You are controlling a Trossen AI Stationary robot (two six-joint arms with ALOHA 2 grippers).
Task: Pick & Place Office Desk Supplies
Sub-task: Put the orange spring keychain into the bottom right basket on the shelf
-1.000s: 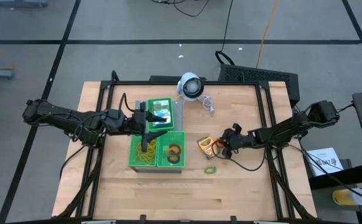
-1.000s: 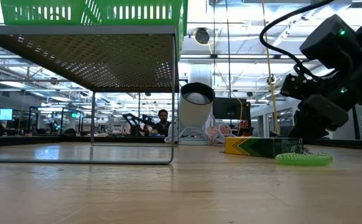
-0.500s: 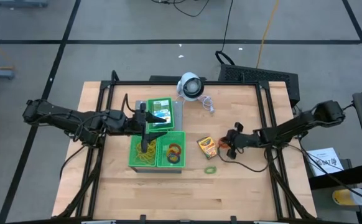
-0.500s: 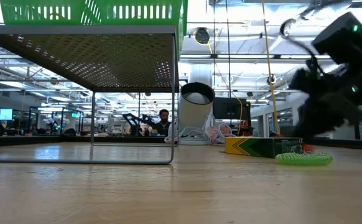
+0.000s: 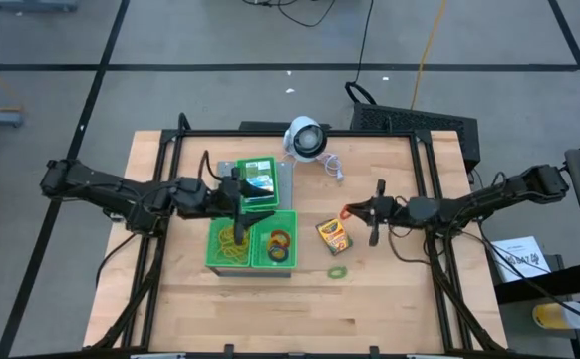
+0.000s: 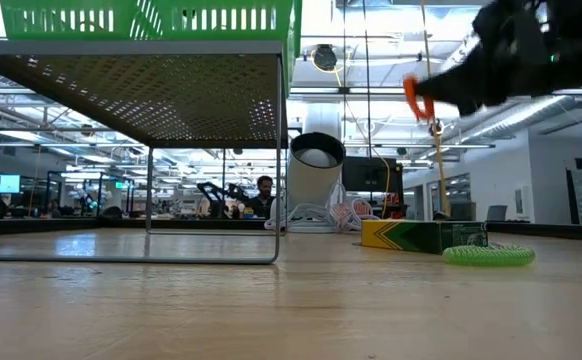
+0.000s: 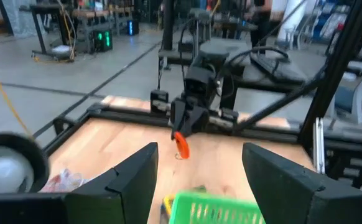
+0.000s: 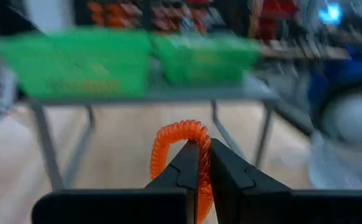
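Right pincer (image 5: 355, 210) — clamped on an orange rubber-band loop (image 8: 176, 149), raised above the table (image 5: 390, 289) beside a crayon box (image 5: 332, 234). Left pincer (image 5: 238, 211) — fingers spread, over the green trays (image 5: 292, 239).

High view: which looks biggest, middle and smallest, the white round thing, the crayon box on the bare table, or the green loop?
1. White round device with a cord
2. Yellow-and-green crayon box lying on the wood, somewhat smaller
3. Thin green rubber-band loop, clearly smallest
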